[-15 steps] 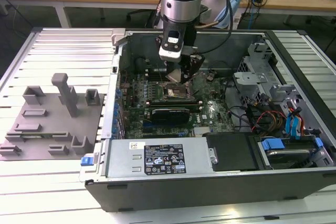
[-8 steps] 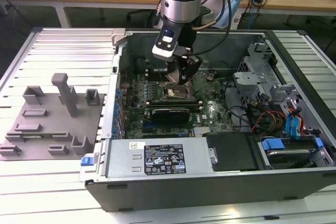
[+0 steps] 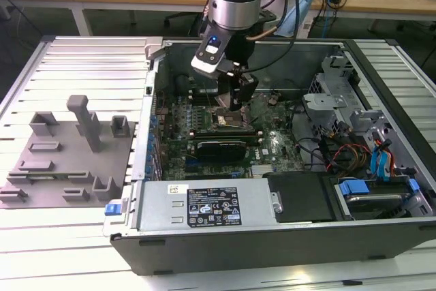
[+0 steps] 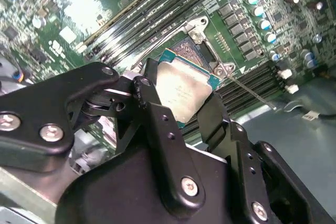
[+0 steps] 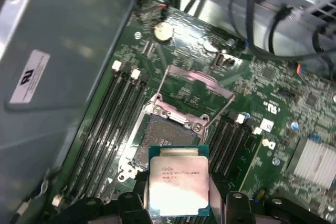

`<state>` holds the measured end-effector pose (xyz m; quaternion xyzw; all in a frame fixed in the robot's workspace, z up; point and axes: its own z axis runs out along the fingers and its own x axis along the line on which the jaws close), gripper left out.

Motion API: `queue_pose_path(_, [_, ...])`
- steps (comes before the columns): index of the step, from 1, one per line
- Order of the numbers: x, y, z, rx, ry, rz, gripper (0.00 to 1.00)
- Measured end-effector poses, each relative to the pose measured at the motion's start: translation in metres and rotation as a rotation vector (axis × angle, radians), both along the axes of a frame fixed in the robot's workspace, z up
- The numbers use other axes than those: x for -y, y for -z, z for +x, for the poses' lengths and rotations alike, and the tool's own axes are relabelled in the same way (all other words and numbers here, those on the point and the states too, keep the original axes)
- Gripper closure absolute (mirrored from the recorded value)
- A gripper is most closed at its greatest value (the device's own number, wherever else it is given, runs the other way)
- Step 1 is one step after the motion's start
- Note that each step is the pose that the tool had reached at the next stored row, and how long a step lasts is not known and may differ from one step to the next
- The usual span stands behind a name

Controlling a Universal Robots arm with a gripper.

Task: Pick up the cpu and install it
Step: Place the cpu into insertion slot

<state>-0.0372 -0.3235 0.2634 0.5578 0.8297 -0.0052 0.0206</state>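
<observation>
Well, starting at the exterior view's left, one grey tray (image 3: 65, 161) of moulded holders is lying just beside one open computer case (image 3: 225, 243). Moving toward the middle, the single gripper (image 3: 240, 97) is hanging inside the case above the green board (image 3: 276, 142), over the one socket (image 3: 228, 119), whose frame is standing open.

In both wrist views the cpu (image 5: 178, 187) is sitting between the two black fingers (image 4: 149, 103), which are pinching it by two opposite edges with its silvery top facing the cameras. It is hovering near the socket (image 5: 164, 136) and is not yet seated in it.

By my count there is one cpu, one socket, one gripper with two fingers, and one round coin battery (image 5: 163, 31). The long memory slots are running along both sides of the socket (I am not counting those, as the gripper is covering part of them).

As a judgement, the chip is looking light, thin and stiff, with a slick metal lid and a delicate underside. Gripping it by the edges, as now, seems the safe way, and squeezing gently, since a tilt could be damaging the socket.
</observation>
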Motion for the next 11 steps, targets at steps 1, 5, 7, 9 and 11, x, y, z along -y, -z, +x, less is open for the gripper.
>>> queue_pose_path(1, [0.0000, 0.0001, 0.0000, 0.0000, 0.018, 0.0000, 0.46])
queue_pose_path(5, [0.0000, 0.0009, 0.0000, 0.0000, 0.139, 0.0000, 0.46])
queue_pose_path(7, [0.0000, 0.0012, 0.0000, 0.0000, 0.174, 0.0000, 0.46])
queue_pose_path(9, [0.0000, 0.0017, 0.0000, 0.0001, 0.247, 0.0001, 0.46])
queue_pose_path(11, [0.0000, 0.0029, 0.0000, 0.0001, 0.303, 0.0001, 0.46])
